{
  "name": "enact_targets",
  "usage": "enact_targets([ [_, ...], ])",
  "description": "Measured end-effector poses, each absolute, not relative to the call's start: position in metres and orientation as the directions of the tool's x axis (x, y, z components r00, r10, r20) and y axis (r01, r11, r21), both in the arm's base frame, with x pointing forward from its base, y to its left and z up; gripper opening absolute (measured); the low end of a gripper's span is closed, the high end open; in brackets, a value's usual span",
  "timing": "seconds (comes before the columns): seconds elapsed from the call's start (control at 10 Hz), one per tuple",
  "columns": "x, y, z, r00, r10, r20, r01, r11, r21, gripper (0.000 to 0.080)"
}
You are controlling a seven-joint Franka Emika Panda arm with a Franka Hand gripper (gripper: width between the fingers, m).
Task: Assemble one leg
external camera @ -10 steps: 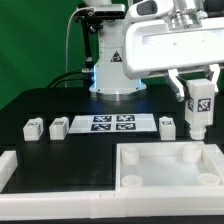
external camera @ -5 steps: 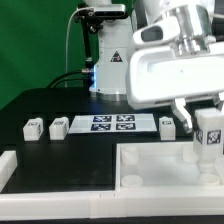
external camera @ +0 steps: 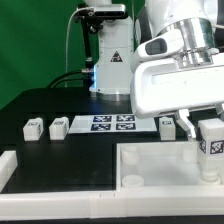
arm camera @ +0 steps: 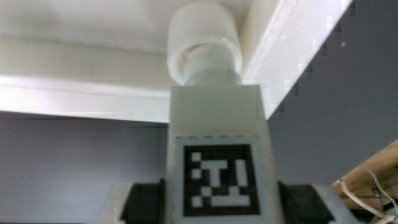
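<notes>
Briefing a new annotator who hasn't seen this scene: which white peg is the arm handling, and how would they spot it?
Find the large white square tray-like tabletop in front, then its end on the exterior view's right. The small white plastic tagged leg is held upright there, clamped in the tool. The three other legs lie loose on the black table.
</notes>
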State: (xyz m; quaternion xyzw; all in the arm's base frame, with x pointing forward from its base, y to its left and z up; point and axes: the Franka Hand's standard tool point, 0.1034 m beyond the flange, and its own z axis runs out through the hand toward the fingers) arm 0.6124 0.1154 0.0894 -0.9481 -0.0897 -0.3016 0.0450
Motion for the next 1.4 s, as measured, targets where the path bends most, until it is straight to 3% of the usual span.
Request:
enact_targets([
  [0.3, 0.606, 0.114, 0.075, 0.818, 0.146, 0.557, 0.197, -0.980, -0.033, 0.0291],
  [0.8, 0.606, 0.114, 0.074, 0.820, 0.148, 0.553, 0.199, -0.980, -0.033, 0.0291],
  [1.0, 0.606, 0.114, 0.074, 0.820, 0.149, 0.552, 0.199, -0.979, -0.032, 0.0581],
  [1.4, 0.606, 0.114, 0.074, 0.820, 0.150, 0.552, 0.201, -0.979, -0.032, 0.0647],
])
